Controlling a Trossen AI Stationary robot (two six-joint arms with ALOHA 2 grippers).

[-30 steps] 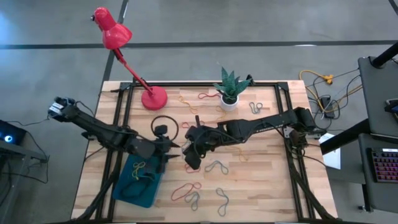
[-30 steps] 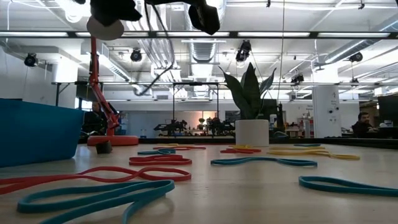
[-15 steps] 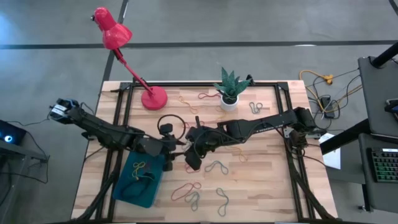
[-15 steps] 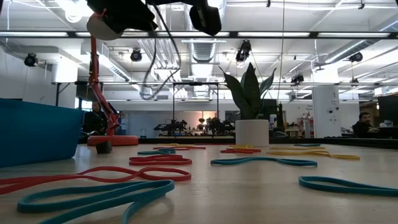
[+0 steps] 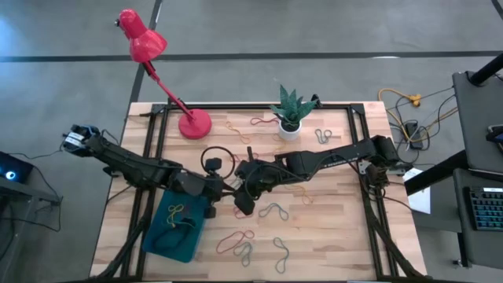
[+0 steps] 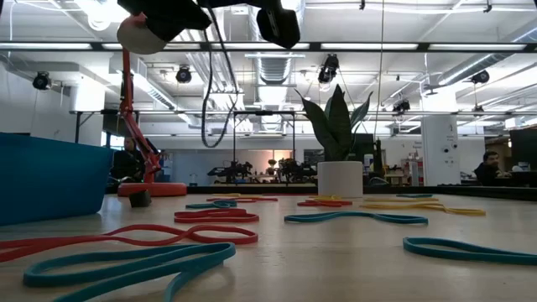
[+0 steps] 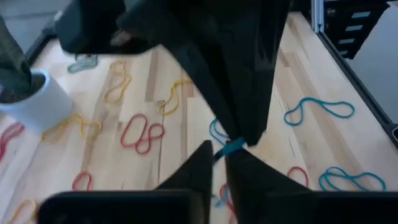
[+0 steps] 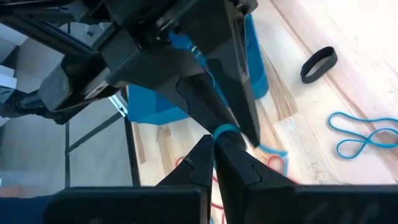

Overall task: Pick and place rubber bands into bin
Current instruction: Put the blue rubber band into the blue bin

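You've got both grippers nose to nose above the middle of the table, and both are pinched on the same blue rubber band (image 8: 225,131). The left gripper (image 7: 219,158) has its fingers closed right down on one end of that band, which pokes out just past its tips. The right gripper (image 8: 214,144) is clamped tight on it too, its tips meeting the left one's almost head-on, touching or as good as.

The bin (image 5: 178,229) sits to the left of your left fingers and lower down, with a yellow-green band (image 5: 178,210) already lying in it. Below and beyond the right gripper's fingertips you'll see loose bands on the wood: a teal loop (image 8: 362,138), a black band (image 8: 319,64) and some red ones (image 7: 142,132).
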